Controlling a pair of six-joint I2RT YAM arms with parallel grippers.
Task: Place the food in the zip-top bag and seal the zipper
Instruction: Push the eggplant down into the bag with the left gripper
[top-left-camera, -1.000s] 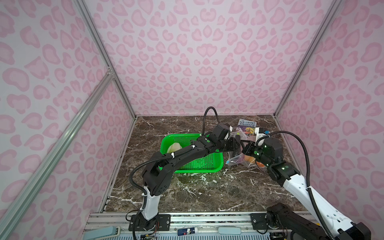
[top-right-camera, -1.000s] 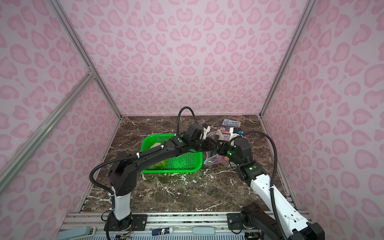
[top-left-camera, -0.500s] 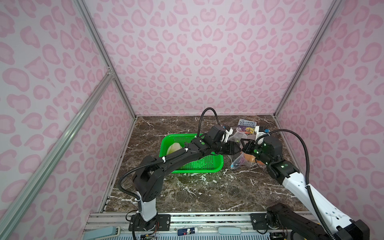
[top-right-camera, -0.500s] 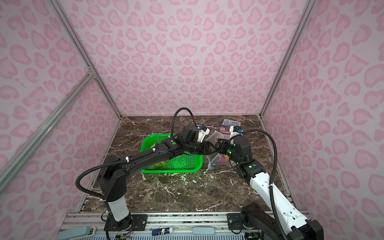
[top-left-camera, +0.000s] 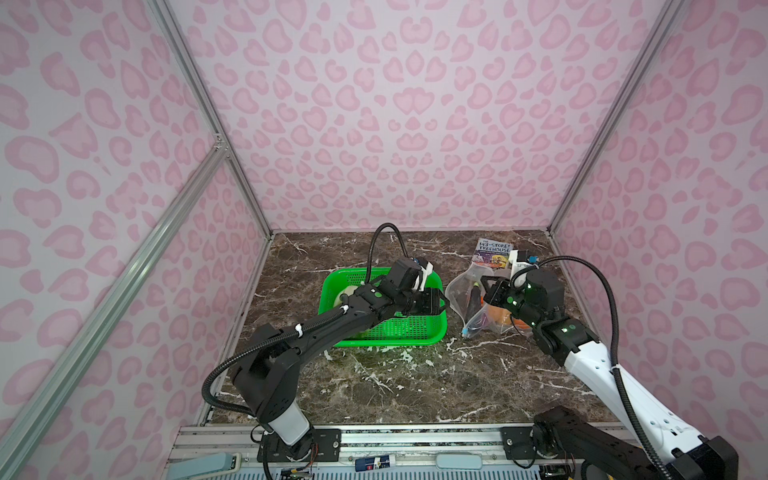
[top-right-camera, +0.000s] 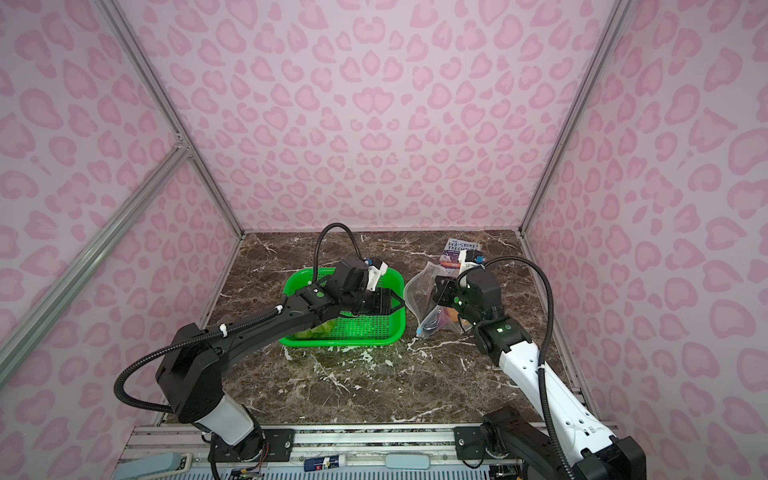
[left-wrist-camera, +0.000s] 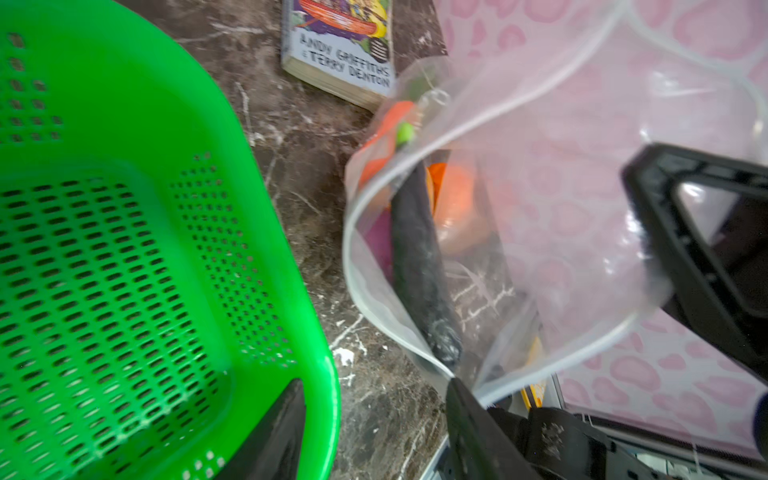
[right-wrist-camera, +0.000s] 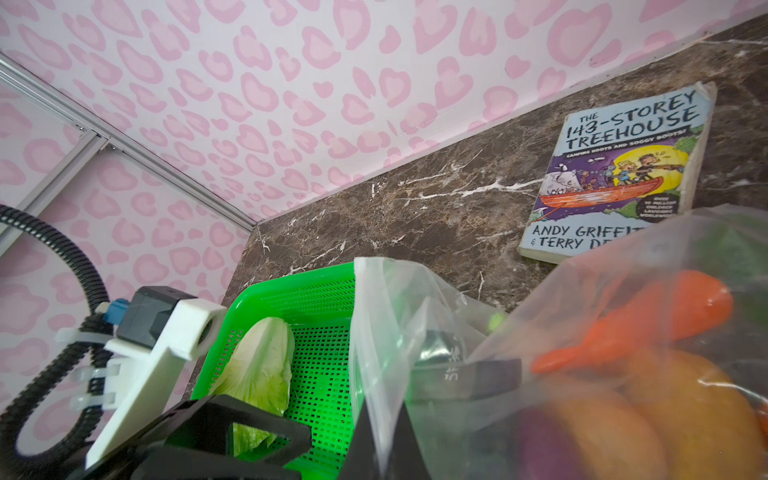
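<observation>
The clear zip-top bag (top-left-camera: 459, 286) (top-right-camera: 417, 291) stands open right of the basket. My right gripper (right-wrist-camera: 384, 451) (top-left-camera: 488, 291) is shut on its mouth edge and holds it up. Inside lie a dark eggplant (left-wrist-camera: 415, 249), an orange pumpkin (left-wrist-camera: 457, 208), a carrot (right-wrist-camera: 665, 320) and a purple onion (left-wrist-camera: 380, 241). The blue slider tab (top-left-camera: 465, 332) of the zipper sits at the bag's near corner. My left gripper (left-wrist-camera: 370, 428) (top-left-camera: 439, 301) is open and empty over the basket's right rim, one fingertip (left-wrist-camera: 461, 399) at the bag's rim. A white-green cabbage (right-wrist-camera: 262, 365) lies in the basket.
The green mesh basket (top-left-camera: 415, 332) (left-wrist-camera: 291, 291) sits mid-table, with a green leafy piece (top-right-camera: 316, 330) showing under my left arm. A paperback book (top-left-camera: 492, 251) (right-wrist-camera: 619, 174) lies behind the bag near the back wall. Pink walls close in three sides.
My left gripper has pulled back left out of the bag mouth to the basket's rim and has opened. The right gripper still holds the bag's edge.
</observation>
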